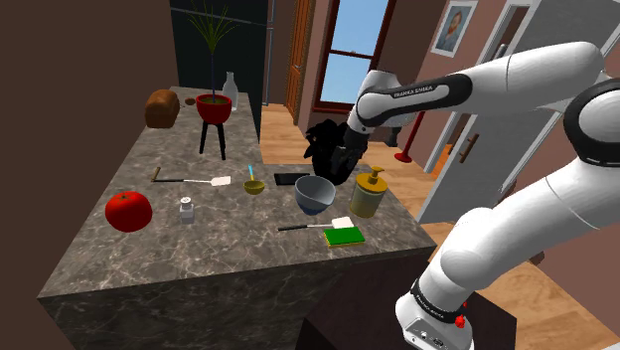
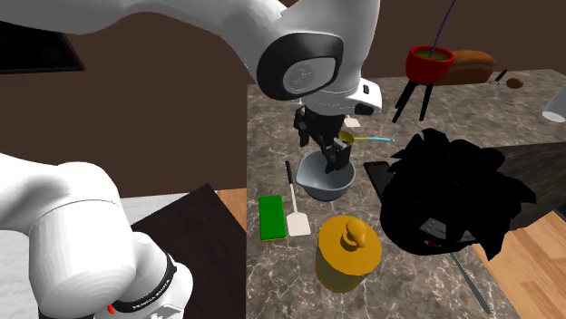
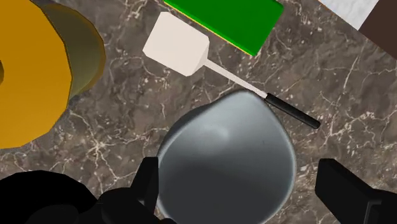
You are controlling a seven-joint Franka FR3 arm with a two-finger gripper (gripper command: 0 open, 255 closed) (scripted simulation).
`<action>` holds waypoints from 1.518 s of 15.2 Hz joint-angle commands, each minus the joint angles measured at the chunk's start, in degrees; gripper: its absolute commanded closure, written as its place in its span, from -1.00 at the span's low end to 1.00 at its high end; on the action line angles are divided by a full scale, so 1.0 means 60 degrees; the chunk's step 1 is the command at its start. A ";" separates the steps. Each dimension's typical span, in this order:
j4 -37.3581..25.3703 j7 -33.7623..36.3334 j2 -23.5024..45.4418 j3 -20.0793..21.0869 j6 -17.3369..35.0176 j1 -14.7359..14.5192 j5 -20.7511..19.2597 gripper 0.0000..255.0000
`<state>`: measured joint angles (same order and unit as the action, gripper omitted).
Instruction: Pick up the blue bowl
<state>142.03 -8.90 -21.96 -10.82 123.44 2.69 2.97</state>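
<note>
Showing FRANKA EMIKA lettering on the arm (image 1: 427,94), the shoulder view places the grey-blue bowl (image 1: 314,193) under the gripper (image 1: 334,169), with a yellow jar (image 1: 368,194) just beside. Second exterior view: a ragged black mass (image 2: 444,195) crowds the gripper's side. Wrist view: the fingers (image 3: 147,184) are spread, straddling the bowl unclamped, with a white spatula (image 3: 181,43) and a green block (image 3: 229,19) beyond the fingertips.

The grey-blue bowl (image 3: 226,159) is cut off at the wrist view's edge where the gripper (image 3: 240,173) enters. Beside the bowl, the yellow dispenser (image 3: 32,76) and green block (image 3: 235,19) are cropped too. In the second exterior view a finger (image 2: 337,156) covers part of the bowl's rim; the shaggy black mass (image 2: 449,190) beside the bowl is unidentifiable.
</note>
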 commanded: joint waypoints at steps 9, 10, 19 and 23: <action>-0.1180 -0.2155 0.3664 -0.0908 0.2213 -0.0097 0.1674 -1.00; -0.1142 -0.2218 0.3757 -0.0898 0.2335 -0.0094 0.1743 -1.00; -0.0931 -0.2677 0.4416 -0.0829 0.3129 -0.0096 0.2272 1.00; -0.0926 -0.2674 0.4411 -0.0829 0.3129 -0.0097 0.2270 1.00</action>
<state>136.42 -24.94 4.47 -15.83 142.24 2.12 16.57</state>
